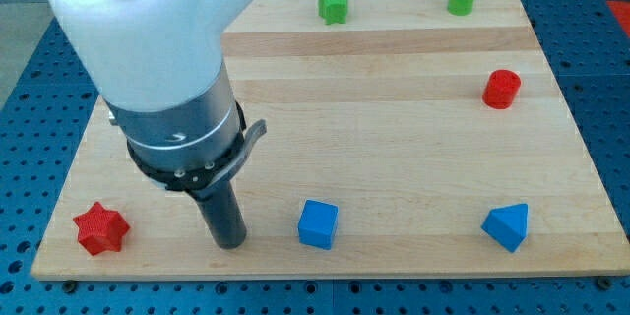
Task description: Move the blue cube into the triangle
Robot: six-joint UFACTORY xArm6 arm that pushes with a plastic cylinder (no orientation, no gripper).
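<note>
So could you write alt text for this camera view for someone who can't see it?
My tip rests on a wooden board just left of the blue cube, with a blue triangle far right, a red star far left, and other blocks beyond.

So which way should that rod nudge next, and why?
Probably straight toward the view's right. My tip stands just left of the blue cube, and the blue triangle lies farther right in the same row, so a rightward push should carry the cube toward it.

my tip (229, 243) sits on wooden board (394, 138), just left of blue cube (318, 223), not touching. blue triangle (507, 226) far right, red star (101, 228) far left.
</note>
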